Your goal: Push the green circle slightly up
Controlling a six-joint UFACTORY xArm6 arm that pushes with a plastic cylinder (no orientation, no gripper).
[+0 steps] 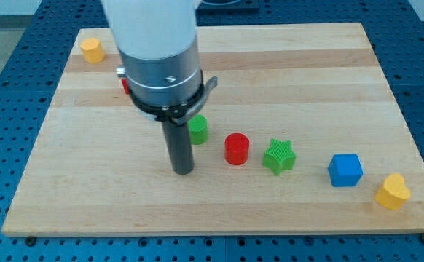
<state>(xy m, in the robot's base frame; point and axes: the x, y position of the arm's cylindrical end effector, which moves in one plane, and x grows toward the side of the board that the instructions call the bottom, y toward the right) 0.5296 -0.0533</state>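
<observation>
The arm's rod stood on the wooden bench (285, 65), its tip (182, 172) planted just below and a shade to the view's left of the green circle (197, 129), which the rod partly hid. There were no jaws on this rig, only the bare rod, holding nothing. The circle sat up and to the view's right of the tip, close by, whether touching could not be told. Being round, it had no long axis and pointed nowhere. A push toward the view's top looked like the call. The red cylinder (236, 148) waited further to the view's right.
</observation>
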